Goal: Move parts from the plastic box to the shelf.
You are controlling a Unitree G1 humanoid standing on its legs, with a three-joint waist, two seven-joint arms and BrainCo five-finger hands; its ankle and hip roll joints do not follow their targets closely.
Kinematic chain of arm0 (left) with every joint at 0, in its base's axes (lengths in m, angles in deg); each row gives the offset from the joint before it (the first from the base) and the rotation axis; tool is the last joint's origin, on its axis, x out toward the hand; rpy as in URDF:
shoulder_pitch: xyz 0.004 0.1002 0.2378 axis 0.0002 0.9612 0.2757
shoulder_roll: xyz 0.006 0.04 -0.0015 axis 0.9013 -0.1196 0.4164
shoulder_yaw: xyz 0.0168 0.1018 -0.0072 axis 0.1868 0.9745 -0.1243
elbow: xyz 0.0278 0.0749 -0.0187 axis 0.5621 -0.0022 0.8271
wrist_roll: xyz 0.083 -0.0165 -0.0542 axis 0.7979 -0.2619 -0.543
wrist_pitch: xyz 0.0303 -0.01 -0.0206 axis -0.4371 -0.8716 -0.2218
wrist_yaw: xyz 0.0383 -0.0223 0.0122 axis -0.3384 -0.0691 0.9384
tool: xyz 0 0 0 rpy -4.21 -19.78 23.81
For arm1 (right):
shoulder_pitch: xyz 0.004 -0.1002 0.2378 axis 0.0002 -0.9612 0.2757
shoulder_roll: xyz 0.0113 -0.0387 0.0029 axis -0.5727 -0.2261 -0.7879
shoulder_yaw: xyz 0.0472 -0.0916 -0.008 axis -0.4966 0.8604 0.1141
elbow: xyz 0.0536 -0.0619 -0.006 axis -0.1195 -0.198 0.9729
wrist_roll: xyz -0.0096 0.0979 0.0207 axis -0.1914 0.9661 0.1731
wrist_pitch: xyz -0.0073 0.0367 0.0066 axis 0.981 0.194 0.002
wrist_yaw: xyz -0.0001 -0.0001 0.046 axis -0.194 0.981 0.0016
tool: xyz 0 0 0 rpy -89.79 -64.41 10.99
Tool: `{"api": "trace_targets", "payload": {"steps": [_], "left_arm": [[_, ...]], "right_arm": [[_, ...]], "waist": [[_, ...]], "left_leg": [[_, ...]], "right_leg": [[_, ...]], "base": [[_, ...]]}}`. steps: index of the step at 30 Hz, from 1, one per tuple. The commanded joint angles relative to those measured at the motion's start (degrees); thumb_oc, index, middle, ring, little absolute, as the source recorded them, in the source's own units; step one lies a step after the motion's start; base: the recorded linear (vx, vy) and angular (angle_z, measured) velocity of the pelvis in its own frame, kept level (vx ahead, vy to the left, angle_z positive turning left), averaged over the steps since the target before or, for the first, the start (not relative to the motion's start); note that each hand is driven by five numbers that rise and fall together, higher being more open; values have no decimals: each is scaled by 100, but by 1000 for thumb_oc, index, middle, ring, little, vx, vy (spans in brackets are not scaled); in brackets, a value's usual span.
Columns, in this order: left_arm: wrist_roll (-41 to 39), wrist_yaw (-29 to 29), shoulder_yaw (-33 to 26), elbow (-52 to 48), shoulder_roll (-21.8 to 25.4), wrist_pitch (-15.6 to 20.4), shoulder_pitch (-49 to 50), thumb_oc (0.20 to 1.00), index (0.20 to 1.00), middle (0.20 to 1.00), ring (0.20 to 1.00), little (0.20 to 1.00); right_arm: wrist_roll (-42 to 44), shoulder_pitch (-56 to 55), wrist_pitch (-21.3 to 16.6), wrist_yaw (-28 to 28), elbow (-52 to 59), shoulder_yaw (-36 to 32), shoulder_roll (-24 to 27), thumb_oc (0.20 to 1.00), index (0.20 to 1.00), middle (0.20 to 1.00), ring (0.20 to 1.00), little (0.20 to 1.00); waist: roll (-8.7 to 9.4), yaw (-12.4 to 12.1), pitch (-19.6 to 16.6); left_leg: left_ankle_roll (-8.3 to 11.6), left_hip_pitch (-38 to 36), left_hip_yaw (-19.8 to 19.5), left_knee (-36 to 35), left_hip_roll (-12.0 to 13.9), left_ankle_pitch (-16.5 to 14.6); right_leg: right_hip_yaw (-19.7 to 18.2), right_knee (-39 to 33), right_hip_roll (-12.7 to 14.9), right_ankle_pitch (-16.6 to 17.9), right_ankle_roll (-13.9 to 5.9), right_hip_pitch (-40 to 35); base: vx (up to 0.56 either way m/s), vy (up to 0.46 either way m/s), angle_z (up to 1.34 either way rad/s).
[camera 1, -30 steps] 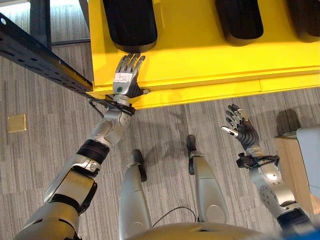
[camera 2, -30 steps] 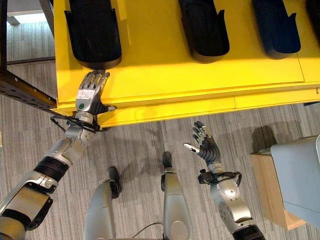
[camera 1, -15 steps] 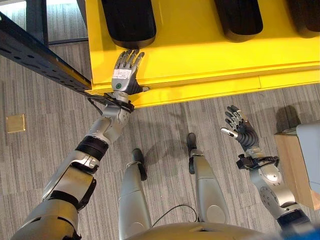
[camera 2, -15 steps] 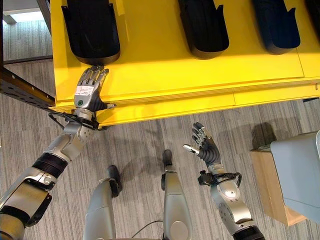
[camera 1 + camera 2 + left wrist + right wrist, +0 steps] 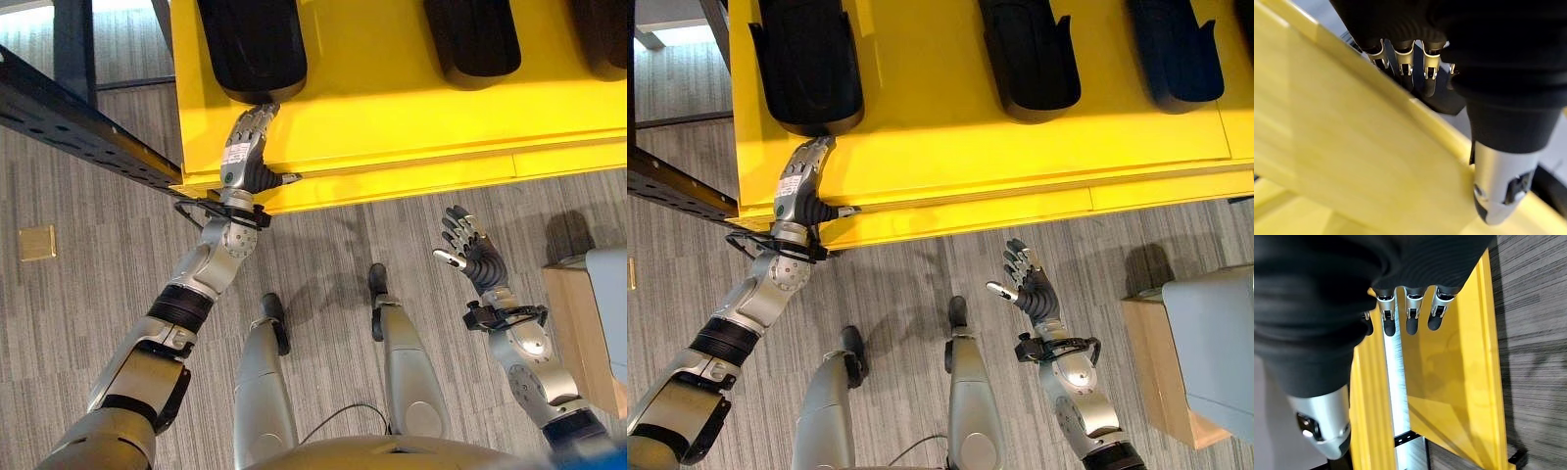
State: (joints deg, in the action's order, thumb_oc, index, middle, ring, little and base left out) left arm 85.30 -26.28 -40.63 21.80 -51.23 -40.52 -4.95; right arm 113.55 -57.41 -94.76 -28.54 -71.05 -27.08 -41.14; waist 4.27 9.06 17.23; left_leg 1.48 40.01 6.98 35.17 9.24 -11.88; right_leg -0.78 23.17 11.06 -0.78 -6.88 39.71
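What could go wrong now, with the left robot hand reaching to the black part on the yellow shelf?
1. The left robot hand lies with straight fingers at the near end of the leftmost black part. It may push the part deeper instead of gripping it.
2. The part sits near the left side of the yellow shelf. A sideways nudge might slide it toward that edge.
3. The right robot hand hangs open over the floor and could not steady anything.

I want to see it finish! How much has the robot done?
Four black parts already lie on the yellow shelf. The left hand touches the nearest part with straight fingers. The right hand hangs open, holding nothing. Any parts still in the grey box cannot be seen.
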Motion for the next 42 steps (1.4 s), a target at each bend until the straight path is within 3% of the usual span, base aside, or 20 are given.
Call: {"api": "trace_targets", "payload": {"steps": [1,6,10,13,14,19,22,26,28,32,42], "left_arm": [[-750,-812,328,-9,-162,207,1154,1000,1000,1000,1000,1000],[-1733,-1169,187,-719,35,540,1869,1000,1000,1000,1000,1000],[-3324,-1832,182,-1228,204,906,2344,1000,1000,1000,1000,1000],[-3884,-2059,183,-1312,214,924,2524,1000,1000,1000,1000,1000],[-4648,-2431,130,-1525,225,979,2820,1000,1000,1000,1000,1000],[-6249,-3039,-266,-1644,-83,856,3430,1000,1000,1000,1000,1000],[-6473,-3143,-358,-1636,-145,824,3508,1000,1000,1000,1000,1000],[-6897,-3323,-630,-1588,-388,784,3822,1000,1000,1000,1000,1000],[-6866,-3426,-808,-1545,-577,799,4027,1000,1000,1000,1000,1000],[-6443,-3328,-673,-1434,-742,842,4057,1000,1000,1000,1000,1000],[-6280,-3291,-556,-1038,-949,779,4070,1000,1000,1000,1000,1000]], "right_arm": [[-1,-50,-244,-51,316,-224,167,1000,1000,1000,1000,1000],[-52,-25,-281,-66,329,-225,161,1000,1000,1000,1000,1000],[-69,-52,-324,-33,340,-224,154,1000,1000,1000,1000,1000],[-95,-28,-346,-34,326,-184,133,1000,1000,1000,1000,1000],[-154,-72,-352,-15,320,-205,102,1000,1000,1000,1000,1000],[-80,-173,-310,71,224,-224,-61,1000,1000,1000,1000,1000],[-81,-175,-293,90,173,-219,-84,1000,1000,1000,1000,1000],[8,-301,-231,243,141,-238,-156,1000,1000,1000,1000,1000],[-20,-419,-161,305,44,-281,-272,1000,1000,1000,1000,1000],[198,-359,-80,318,-319,-31,-506,1000,1000,1000,1000,1000],[181,-401,-54,329,-554,73,-624,1000,1000,1000,1000,1000]], "waist": [[-168,50,70],[-171,-33,31],[-157,-89,-32],[-144,-126,-70],[-138,-189,-120],[-128,-279,-346],[-116,-290,-375],[-105,-335,-654],[-127,-350,-1057],[-168,-353,-1545],[-223,-305,-1823]], "left_leg": [[222,90,-494,-369,187,267],[210,-92,-531,-457,164,288],[171,-258,-548,-636,121,514],[181,-449,-577,-737,126,543],[190,-783,-616,-927,131,600],[230,-1673,-605,-1680,161,855],[244,-1834,-597,-1820,169,913],[287,-2458,-534,-2578,224,1199],[355,-3022,-404,-3252,219,1426],[436,-3583,-167,-3893,262,1618],[463,-3908,-1,-3986,317,1584]], "right_leg": [[94,457,70,-521,11,-416],[160,356,90,-496,-8,-633],[231,169,113,-325,6,-857],[263,59,124,-311,-8,-1060],[322,-78,142,-309,-35,-1405],[464,-692,130,-177,-112,-2228],[477,-815,121,-139,-124,-2365],[545,-1375,89,47,-193,-2829],[617,-1920,94,217,-273,-3294],[599,-2406,102,373,-362,-3672],[482,-2654,86,452,-388,-3932]], "base": [[12,-11,4],[4,-11,4],[-43,-16,9],[46,-31,6],[72,-30,8],[74,-19,16],[45,-15,5],[74,-7,2],[139,-8,-6],[69,-4,-6],[9,-3,-6]]}}
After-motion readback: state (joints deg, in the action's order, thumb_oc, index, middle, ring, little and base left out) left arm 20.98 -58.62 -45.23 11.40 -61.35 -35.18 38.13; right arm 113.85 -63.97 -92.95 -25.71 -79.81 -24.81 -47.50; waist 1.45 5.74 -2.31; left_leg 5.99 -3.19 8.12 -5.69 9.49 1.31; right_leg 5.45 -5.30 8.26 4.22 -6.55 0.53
